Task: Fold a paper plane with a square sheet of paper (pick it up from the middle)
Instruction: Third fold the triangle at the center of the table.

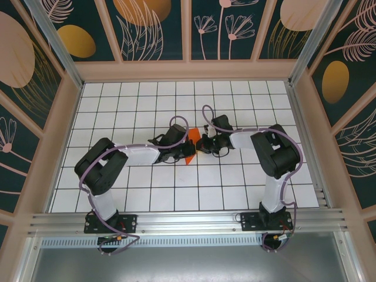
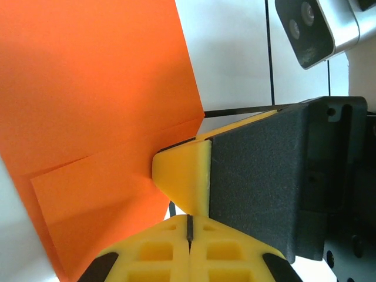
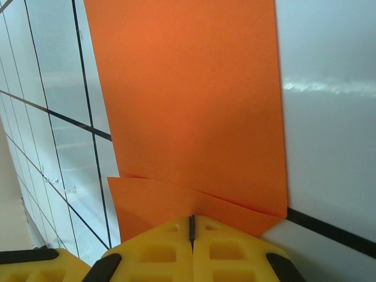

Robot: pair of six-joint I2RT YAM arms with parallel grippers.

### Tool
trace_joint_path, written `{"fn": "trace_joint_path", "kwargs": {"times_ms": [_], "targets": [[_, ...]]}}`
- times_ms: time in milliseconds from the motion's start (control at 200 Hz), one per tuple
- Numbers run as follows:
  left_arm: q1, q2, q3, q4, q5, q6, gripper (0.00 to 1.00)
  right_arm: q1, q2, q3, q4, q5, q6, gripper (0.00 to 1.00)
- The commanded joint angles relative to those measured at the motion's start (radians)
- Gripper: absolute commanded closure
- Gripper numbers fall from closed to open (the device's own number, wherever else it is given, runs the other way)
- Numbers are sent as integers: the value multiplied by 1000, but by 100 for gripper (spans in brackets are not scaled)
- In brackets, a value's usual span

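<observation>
The square sheet of paper (image 1: 189, 157) is bright orange and lies flat on the white tiled table, mostly hidden under the two gripper heads in the top view. It is folded. One flap edge crosses it in the left wrist view (image 2: 106, 106) and in the right wrist view (image 3: 188, 106). My left gripper (image 2: 190, 222) is shut with its tips at the paper's edge and nothing between the jaws. My right gripper (image 3: 191, 222) is shut too, tips set on the folded flap. The two grippers meet almost nose to nose at mid-table (image 1: 183, 150) (image 1: 200, 144). A yellow fingertip (image 2: 185, 170) of the right gripper touches the paper just ahead of my left jaws.
A white grid-tiled table (image 1: 147, 188) lies inside a walled enclosure with wooden posts. The right arm's black wrist body (image 2: 264, 176) and its camera (image 2: 311, 29) crowd close to my left gripper. Both arms' cables (image 1: 205, 114) loop above the grippers.
</observation>
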Motion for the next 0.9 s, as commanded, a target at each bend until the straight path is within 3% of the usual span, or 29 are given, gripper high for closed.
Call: {"fn": "trace_joint_path", "kwargs": {"times_ms": [0,470,891], "targets": [[-2,59,14,0,22,41,98,-1,52,-2,-73,48,-30,96],[-3,10,-83,61,20,15,100,-16,71,-6,-76,63,-17,97],[-2,71,12,32,30,66,100,-15,75,-12,-68,65,-13,96]]}}
